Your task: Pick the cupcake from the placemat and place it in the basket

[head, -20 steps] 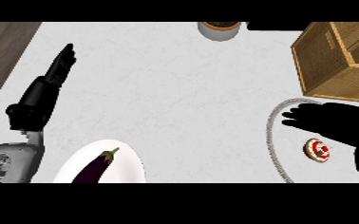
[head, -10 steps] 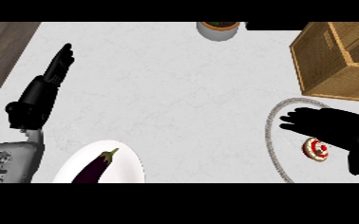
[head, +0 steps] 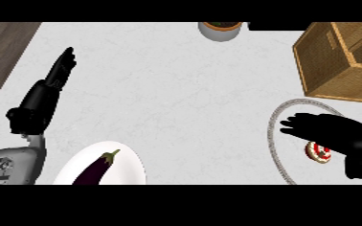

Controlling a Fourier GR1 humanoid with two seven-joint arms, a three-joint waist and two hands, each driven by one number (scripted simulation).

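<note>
The cupcake (head: 320, 152) lies on the round placemat (head: 277, 124), not yet grasped. The right hand (head: 326, 129) hovers over it, fingers spread and holding nothing. The basket (head: 332, 60) waits beyond. The left hand (head: 44, 98) rests open.

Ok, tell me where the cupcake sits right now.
In the head view the cupcake lies at the lower right on the round placemat, just under the right hand, with the basket farther up the same side.
</note>
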